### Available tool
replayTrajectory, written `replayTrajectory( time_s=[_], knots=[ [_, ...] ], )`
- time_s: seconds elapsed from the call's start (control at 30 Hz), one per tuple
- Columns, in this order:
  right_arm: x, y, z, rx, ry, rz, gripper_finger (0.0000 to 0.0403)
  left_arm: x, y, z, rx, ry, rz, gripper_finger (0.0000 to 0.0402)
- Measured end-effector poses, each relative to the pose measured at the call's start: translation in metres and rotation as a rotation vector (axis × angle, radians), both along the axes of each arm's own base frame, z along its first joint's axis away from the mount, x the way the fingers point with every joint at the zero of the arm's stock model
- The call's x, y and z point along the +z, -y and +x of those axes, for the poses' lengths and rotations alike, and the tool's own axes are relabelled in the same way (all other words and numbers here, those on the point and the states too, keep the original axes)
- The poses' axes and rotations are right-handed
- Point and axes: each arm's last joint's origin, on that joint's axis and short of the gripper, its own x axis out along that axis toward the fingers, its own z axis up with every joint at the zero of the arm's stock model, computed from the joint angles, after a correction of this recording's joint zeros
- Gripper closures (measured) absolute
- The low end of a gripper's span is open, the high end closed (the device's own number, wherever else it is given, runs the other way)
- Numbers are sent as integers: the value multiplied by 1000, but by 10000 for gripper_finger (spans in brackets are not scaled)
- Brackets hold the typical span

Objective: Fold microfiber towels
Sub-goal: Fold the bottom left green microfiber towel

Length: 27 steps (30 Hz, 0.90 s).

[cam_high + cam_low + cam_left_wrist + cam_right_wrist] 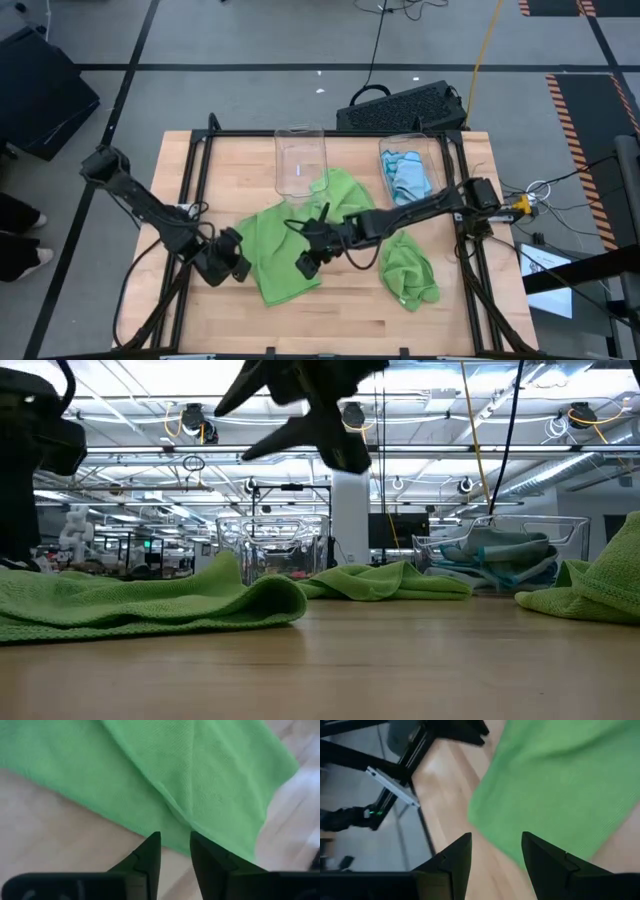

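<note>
Your left gripper (174, 845), two dark fingers parted by a narrow gap with nothing between them, hangs just over the near left edge of the large lime green microfiber towel (285, 250), with a crease of that cloth just past its tips; in the overhead view it sits at about eight o'clock from the table's centre. Your right gripper (495, 851), dark fingers spread wider and likewise empty, is held above the same towel's edge and the bare light wooden tabletop (340, 310), close to the centre of the table and a little toward six o'clock. The large lime green towel lies spread and part-folded across the middle of the table, rumpled toward twelve o'clock. A second lime green microfiber towel (410, 268), crumpled in a heap, sits at about four o'clock, apart from the first. At twelve o'clock stands a clear plastic bin (300, 160). At one o'clock a second clear plastic bin (432, 152) holds light blue microfiber towels (408, 175), bunched inside it. Beyond the far table edge, at about one o'clock, lies a black perforated panel (405, 105) on the grey floor.
</note>
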Motion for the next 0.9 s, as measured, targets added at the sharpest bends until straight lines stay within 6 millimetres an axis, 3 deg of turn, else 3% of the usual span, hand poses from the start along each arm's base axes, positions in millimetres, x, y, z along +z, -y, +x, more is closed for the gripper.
replayTrajectory(
  time_s=[0.13, 0.23, 0.37, 0.5, 0.7, 0.9],
  knots=[
    [-9, -7, -3, 16, 11, 113, 239, 7, -8, 2, 165, -19, -115, 271],
    [-12, -15, -5, 23, 4, 125, 239, 17, -22, 7, 238, -20, -167, 209],
    [-11, -18, -6, 41, 9, 118, 239, 15, -50, 10, 359, -115, -169, 119],
    [-9, -16, -6, 62, 12, 122, 239, 12, -76, 17, 379, -165, -137, 71],
    [-3, -14, -10, 169, 18, 118, 239, 2, -108, 30, 405, -203, -131, 86],
    [1, -12, -15, 215, 8, 91, 239, 0, -121, 42, 407, -135, -139, 131]
  ],
)
